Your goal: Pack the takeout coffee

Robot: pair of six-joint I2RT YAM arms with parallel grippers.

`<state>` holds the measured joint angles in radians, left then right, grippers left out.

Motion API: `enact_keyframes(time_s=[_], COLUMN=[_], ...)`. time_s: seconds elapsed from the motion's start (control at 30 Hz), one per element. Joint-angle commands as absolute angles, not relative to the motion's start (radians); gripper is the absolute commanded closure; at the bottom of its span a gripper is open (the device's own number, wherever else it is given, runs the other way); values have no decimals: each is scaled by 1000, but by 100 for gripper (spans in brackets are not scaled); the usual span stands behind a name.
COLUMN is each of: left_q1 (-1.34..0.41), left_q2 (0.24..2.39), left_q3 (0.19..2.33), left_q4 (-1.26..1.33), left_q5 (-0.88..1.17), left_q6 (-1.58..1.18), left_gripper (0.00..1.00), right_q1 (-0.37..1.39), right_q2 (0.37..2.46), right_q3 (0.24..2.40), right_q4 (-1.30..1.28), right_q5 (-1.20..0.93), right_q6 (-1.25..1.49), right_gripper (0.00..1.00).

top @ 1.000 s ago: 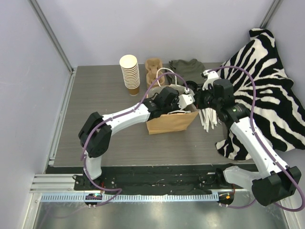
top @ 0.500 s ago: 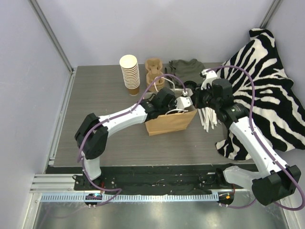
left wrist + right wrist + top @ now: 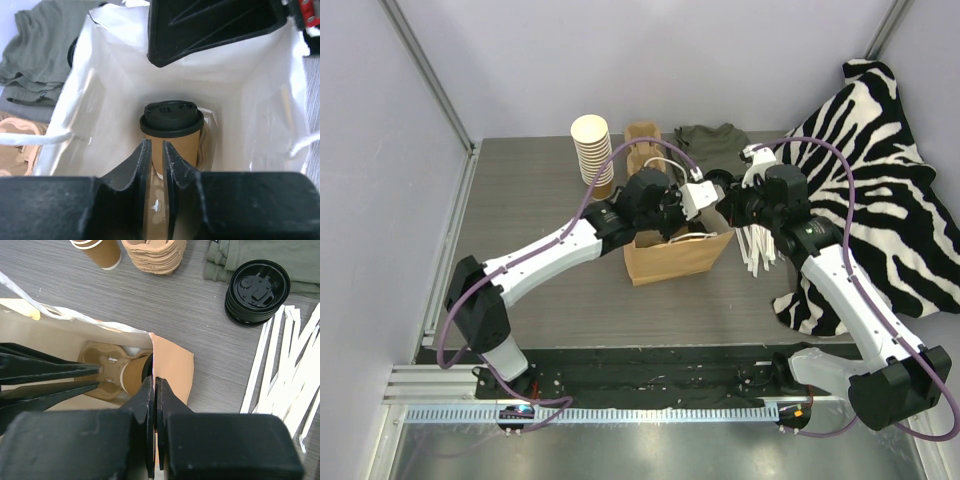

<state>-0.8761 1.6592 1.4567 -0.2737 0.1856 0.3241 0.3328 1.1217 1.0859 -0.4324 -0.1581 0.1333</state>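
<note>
— One takeout coffee (image 3: pixel 171 125) to pack: where does it sit?

— Inside the paper bag (image 3: pixel 680 258), tipped over, black lid toward the straws. From the right wrist it looks tipped over a cardboard carrier (image 3: pixel 100 360) in the bag.

— And from the left tool (image 3: pixel 155 145)?

— Straight ahead of its tips and deeper in the bag. The cup's long axis is well off vertical, at an angle to the tool's approach. The left arm is clearly the nearer one; it reaches into the bag's mouth.

— Is it pinching the cup?

— No. Its fingers are drawn nearly together with only a slit between them, and nothing is in the slit. The cup shows beyond them, apart.

— The right tool (image 3: pixel 154 382)?

— Pressed together on the bag's upper edge, pinching the paper at the side nearer the straws (image 3: pixel 285 370).

— So what's left?

— I'd judge the cup still has to be set upright. The left tool should come out straight up, clear of the lid and the white handle cord (image 3: pixel 45 137).

— Other containers?

— The cup stack (image 3: pixel 592 152) and loose lids (image 3: pixel 257 290) stand outside on the table (image 3: pixel 520 230).
</note>
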Motion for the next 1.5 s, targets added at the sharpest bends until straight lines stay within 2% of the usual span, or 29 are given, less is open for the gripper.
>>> enact_keyframes(time_s=[0.0, 0.13, 0.23, 0.33, 0.5, 0.73, 1.23, 1.47], left_q1=[-871, -867, -862, -864, -877, -888, -908, -911], left_q2=[1617, 1663, 1697, 1692, 1559, 1490, 1610, 1718], left_q3=[1496, 1529, 1534, 1485, 1255, 1102, 1098, 1186], left_q4=[-274, -425, -442, -364, -125, -6, 140, 78], left_q5=[201, 186, 164, 121, 117, 109, 193, 149], left_q6=[324, 331, 348, 373, 445, 474, 466, 466], left_gripper=[77, 40, 30, 27, 21, 14, 12, 11], right_q1=[337, 337, 337, 337, 339, 350, 370, 370], right_q2=[1104, 1086, 1066, 1028, 928, 781, 831, 841], right_q3=[1091, 1083, 1066, 1036, 927, 805, 836, 854], right_q4=[-382, -364, -345, -312, -214, -133, -160, -179], right_q5=[-147, -164, -189, -224, -290, -394, -368, -373], right_q6=[123, 120, 115, 97, 22, -93, -35, -26], right_gripper=[99, 99, 99, 99, 99, 99, 99, 99])
